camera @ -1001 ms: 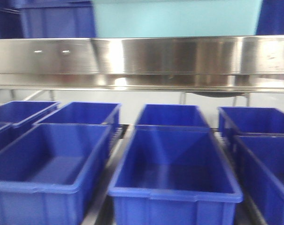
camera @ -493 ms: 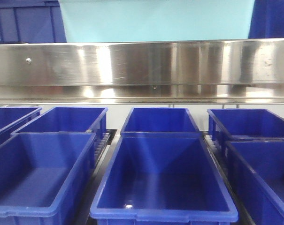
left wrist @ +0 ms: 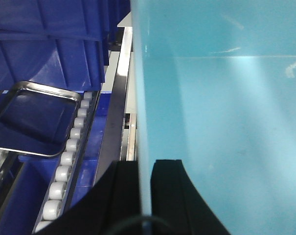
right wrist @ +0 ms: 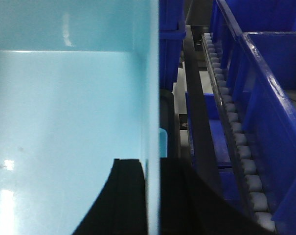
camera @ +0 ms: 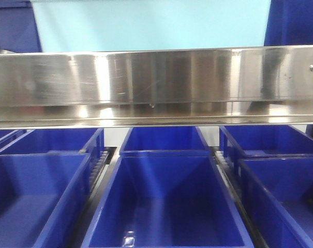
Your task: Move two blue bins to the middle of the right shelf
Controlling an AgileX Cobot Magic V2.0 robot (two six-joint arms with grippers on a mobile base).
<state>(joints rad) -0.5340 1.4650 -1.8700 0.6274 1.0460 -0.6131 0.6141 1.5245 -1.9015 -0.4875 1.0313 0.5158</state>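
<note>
One pale sky-blue bin [camera: 151, 23] fills the top of the front view, just above and behind the broad scratched steel rail of the right shelf middle [camera: 156, 77]. Whether the bin rests on that tier is hidden by the rail. My left gripper [left wrist: 146, 164] is shut on the bin's left wall [left wrist: 221, 107], one black finger on each side of it. My right gripper [right wrist: 151, 164] is shut on the bin's right wall [right wrist: 64, 112] in the same way.
Dark royal-blue bins [camera: 164, 201] stand in rows on the tier below, with white roller tracks [left wrist: 64, 166] [right wrist: 236, 132] between them. More dark blue bins [left wrist: 50, 44] [right wrist: 265, 73] flank the pale bin closely on both sides. A steel wire frame [left wrist: 35, 117] lies low on the left.
The steel rail and the dark bins have slid down and left in the front view and grown larger. The pale bin now spans more of the top, and both grippers stay on it.
</note>
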